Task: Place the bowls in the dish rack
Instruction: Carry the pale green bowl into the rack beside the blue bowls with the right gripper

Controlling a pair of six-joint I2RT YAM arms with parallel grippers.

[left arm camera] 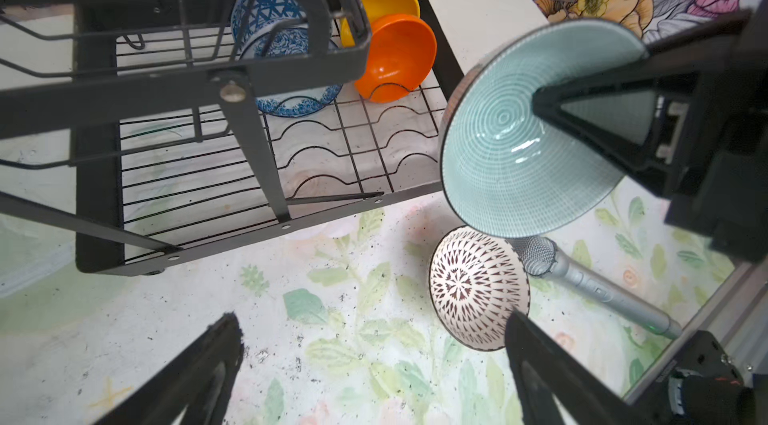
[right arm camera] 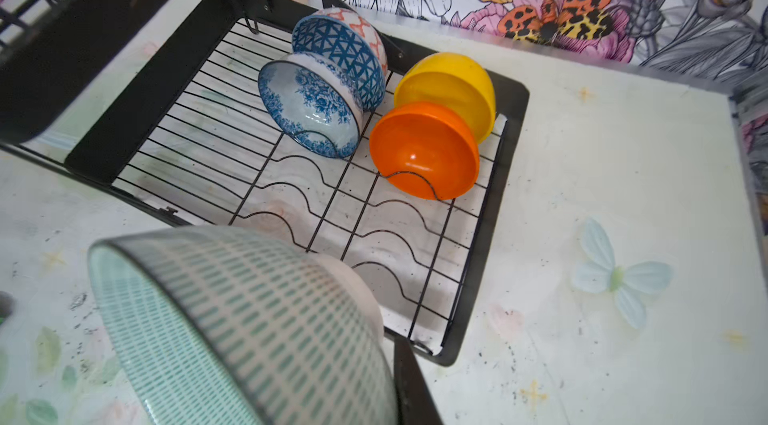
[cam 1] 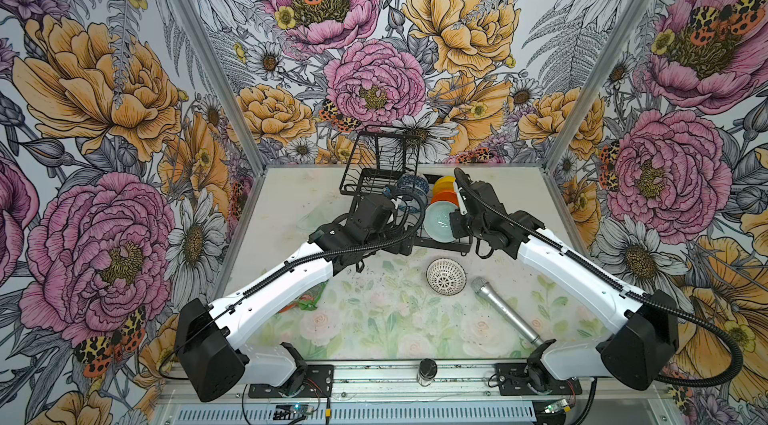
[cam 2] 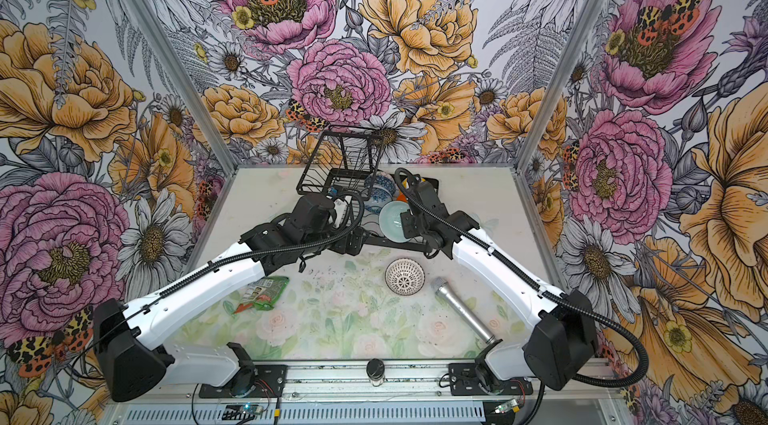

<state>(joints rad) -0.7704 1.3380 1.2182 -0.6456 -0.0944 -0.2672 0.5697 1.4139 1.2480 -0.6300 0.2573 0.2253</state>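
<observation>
Since right gripper (left arm camera: 548,105) clamps only the rim of mint bowl (left arm camera: 498,169), it may slip at 5 o'clock of dish rack (right arm camera: 478,236); left gripper (left arm camera: 374,373) gapes empty.

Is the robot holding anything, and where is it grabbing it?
The right gripper pinches the green bowl by its rim, one finger inside it. The open left gripper holds nothing.

Top views look down from above; wrist cameras (close, seemingly tilted) share the dish rack (left arm camera: 97,211).

mint bowl (right arm camera: 232,319) cropped, packet (cam 1: 309,301) half hidden
</observation>
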